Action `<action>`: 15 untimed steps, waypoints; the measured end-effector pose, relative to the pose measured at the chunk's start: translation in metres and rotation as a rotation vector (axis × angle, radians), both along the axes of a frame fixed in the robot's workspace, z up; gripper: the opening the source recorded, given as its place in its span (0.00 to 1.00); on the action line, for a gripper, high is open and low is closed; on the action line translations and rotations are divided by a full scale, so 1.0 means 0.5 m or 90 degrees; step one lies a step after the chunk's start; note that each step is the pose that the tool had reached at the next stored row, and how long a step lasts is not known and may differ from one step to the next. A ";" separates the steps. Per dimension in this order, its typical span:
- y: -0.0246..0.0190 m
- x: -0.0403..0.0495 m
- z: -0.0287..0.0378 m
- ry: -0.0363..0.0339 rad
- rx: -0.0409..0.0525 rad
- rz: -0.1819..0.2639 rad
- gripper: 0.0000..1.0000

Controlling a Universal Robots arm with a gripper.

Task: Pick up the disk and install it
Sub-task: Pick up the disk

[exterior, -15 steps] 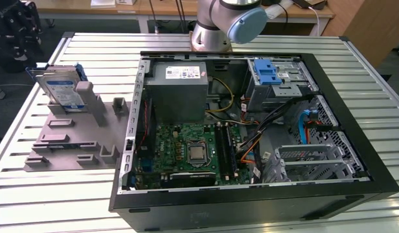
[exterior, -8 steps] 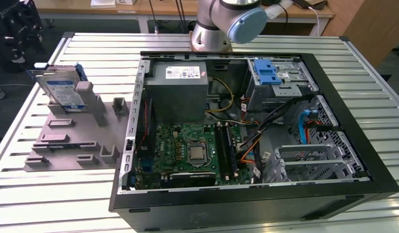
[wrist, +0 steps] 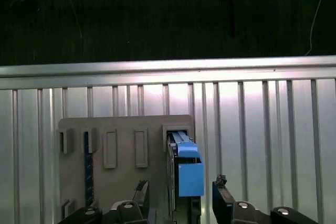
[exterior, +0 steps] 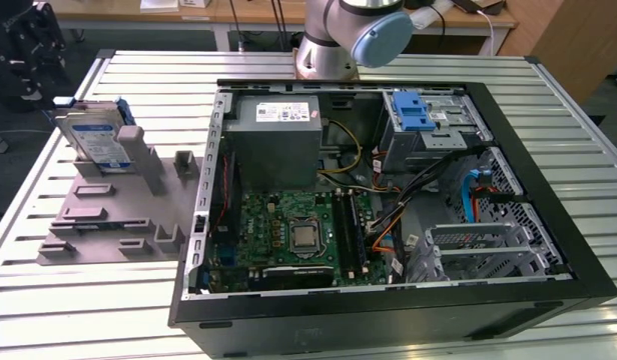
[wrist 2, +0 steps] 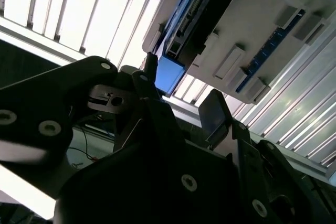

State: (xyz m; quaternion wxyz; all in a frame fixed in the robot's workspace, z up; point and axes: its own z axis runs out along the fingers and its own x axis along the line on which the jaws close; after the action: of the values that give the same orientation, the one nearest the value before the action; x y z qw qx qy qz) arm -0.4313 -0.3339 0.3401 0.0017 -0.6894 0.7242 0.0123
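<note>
Barely started. Part-open gripper (wrist: 180,190), holding nothing. Just under it, lined up with the gap between its fingers (wrist: 220,190): the disk (wrist: 189,174), standing on edge in a grey stand (wrist: 110,129). Not grabbed or lifted yet. Not yet put into the open computer case (exterior: 389,304), far off to the side. Flat and silver, with a white-and-blue label and a blue frame.

The disk (exterior: 96,142) stands upright in the grey holder (exterior: 100,219).

place: robotics lab | slatted aluminium bench (exterior: 78,315) | opened computer case (exterior: 389,322) centre | robot arm base (exterior: 323,56) at case's 12 o'clock
</note>
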 end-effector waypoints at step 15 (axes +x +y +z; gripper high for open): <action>0.0095 -0.009 -0.028 0.0000 -0.0004 0.000 0.59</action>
State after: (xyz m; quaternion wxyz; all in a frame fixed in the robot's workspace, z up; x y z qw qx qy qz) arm -0.4356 -0.3292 0.3261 0.0015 -0.6895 0.7242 0.0121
